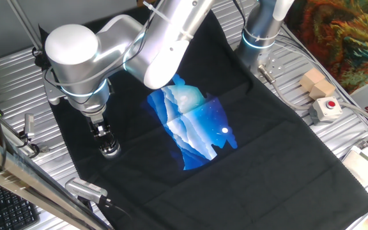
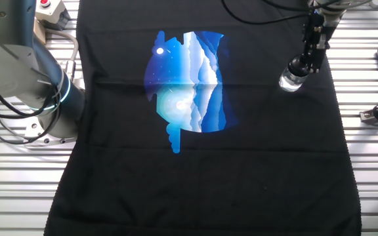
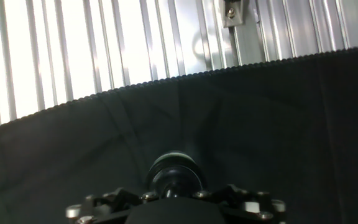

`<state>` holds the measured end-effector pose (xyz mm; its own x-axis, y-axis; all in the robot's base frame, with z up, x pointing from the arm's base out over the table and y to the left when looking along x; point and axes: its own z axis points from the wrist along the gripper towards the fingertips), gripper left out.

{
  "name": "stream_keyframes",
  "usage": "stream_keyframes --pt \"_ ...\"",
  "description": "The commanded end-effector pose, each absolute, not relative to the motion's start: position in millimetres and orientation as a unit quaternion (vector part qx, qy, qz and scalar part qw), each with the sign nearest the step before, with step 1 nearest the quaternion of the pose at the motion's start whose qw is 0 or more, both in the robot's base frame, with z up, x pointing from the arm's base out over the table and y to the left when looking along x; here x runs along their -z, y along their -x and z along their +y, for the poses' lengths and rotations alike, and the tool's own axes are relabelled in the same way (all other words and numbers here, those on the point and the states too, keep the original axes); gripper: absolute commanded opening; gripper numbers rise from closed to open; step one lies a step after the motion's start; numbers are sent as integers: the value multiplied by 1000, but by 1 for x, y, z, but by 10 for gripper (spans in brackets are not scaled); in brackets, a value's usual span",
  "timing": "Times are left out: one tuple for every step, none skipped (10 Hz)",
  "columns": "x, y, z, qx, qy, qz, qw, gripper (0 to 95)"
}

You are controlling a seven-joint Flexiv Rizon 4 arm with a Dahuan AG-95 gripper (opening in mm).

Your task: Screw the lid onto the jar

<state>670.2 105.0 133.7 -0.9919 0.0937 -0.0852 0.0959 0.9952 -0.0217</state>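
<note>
The jar [image 1: 110, 150] is small, of clear shiny glass, and stands on the black cloth near its left edge. In the other fixed view the jar [image 2: 290, 81] is at the upper right. The dark lid [image 2: 299, 65] sits on top of it. My gripper [image 1: 105, 137] comes straight down from above and its dark fingers [image 2: 309, 47] are wide open. In the hand view a dark round cap with a pale rim [image 3: 174, 173] shows just beyond my gripper [image 3: 174, 190]; the fingertips themselves are hidden.
The black cloth [image 1: 267, 160] carries a blue picture [image 1: 193, 124]. Its edge [image 3: 166, 81] lies close to the left of the jar, with ribbed metal table beyond. A red-buttoned box [image 1: 326, 108] and a wooden block [image 1: 316, 83] lie at the right. A second arm's base [image 1: 260, 32] stands at the back.
</note>
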Motion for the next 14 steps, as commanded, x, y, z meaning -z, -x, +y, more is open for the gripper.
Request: stream_keyframes --pt "-134 -670 104 12 -46 998 40 950" --pt "-134 -670 103 13 -42 998 39 950" --pt "-135 -670 103 12 -39 998 40 950" --pt "-136 -671 102 10 -35 999 40 950" --pt "-138 -674 104 8 -34 999 33 950" --pt "-139 -675 105 9 -32 999 33 950" --pt "-140 -675 105 10 -28 999 34 950" --pt "-140 -675 105 9 -24 999 38 950" --pt "-140 -676 106 10 -16 999 38 950" --pt "-140 -676 106 11 3 999 35 950" --pt "-141 -676 106 11 13 999 32 760" --pt "-141 -676 106 9 18 999 30 760" --pt "-141 -676 106 10 19 999 29 760" --pt "-141 -676 106 11 19 999 27 760"
